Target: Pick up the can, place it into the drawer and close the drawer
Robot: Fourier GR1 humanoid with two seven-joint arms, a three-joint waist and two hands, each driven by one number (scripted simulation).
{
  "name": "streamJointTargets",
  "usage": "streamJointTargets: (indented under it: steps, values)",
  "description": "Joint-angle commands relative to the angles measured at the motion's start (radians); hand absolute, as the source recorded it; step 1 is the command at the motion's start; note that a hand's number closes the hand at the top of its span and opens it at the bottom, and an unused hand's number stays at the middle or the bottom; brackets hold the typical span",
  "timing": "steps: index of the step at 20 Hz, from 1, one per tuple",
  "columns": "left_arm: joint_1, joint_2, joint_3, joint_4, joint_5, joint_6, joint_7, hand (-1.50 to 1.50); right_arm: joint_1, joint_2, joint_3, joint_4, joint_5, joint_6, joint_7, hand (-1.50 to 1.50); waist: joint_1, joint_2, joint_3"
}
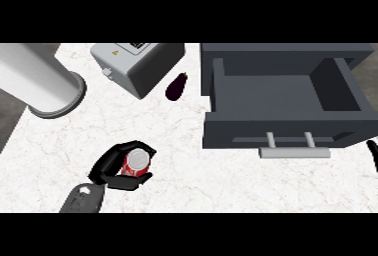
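Countertop: a white veined marble countertop (pixel 221 185) fills most of the view. Its left edge runs slantwise at the lower left, with dark floor beyond.
Can: the red cylindrical metal can (pixel 137 163) with a silver top stands upright in the left half of the countertop, toward the near edge, inside the left hand.
Left hand: the black left hand (pixel 109 167) has its fingers curled over the can's far side and its thumb on the near side, clamped on it. The grey forearm (pixel 83 199) enters at the lower edge.
Contact below: whether the can's base rests on the marble cannot be told, as the hand covers it.
Drawer: the dark grey box-shaped drawer (pixel 280 95) sits at the far right corner, pulled open toward the near edge, and its inner floor is open to the view. The front panel carries a light grey bar handle (pixel 295 151) on two posts.
Open room: bare marble lies between the can and the drawer front, and along the near edge.
Right hand: the right hand (pixel 371 150) shows as a black sliver at the right edge, just near of the drawer front. It is cut off, so open or closed cannot be told.
Far left corner: a wide white cylinder (pixel 37 80) with a grey rim is cut off by the view.
Far edge: a grey box appliance (pixel 136 65) has its top cut off and markings too small to read.
Beside it: a dark purple aubergine (pixel 176 86) lies between the appliance and the drawer's left wall. Contact with the appliance cannot be told.
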Motion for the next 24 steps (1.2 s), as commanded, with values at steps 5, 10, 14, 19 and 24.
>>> streamJointTargets:
  steps: [5,10,14,19,24]
  values:
    - [0.02,-0.066,-0.026,-0.15,0.066,-0.048,0.141,1.5,-0.044,-0.006,-0.008,0.014,0.002,-0.018,0.012,-1.5,0.004,0.0,0.0]
    - [0.023,-0.068,0.154,-0.146,0.164,0.116,0.163,1.5,0.024,-0.012,-0.038,-0.027,-0.037,0.009,0.013,-1.5,0.007,-0.001,0.0]
    - [-0.026,-0.081,0.313,-0.151,0.207,0.369,0.206,1.5,0.006,0.002,-0.021,-0.002,-0.013,0.003,-0.02,-1.5,0.015,0.001,0.0]
    - [-0.075,-0.096,0.243,-0.211,0.219,0.431,0.235,1.5,0.024,0.001,-0.037,0.006,-0.034,0.012,-0.037,-1.5,-0.002,0.0,-0.001]
    - [-0.057,-0.096,0.13,-0.384,0.22,0.466,0.384,1.5,0.087,0.009,0.009,-0.117,-0.036,-0.001,0.026,-1.5,-0.001,-0.001,-0.001]
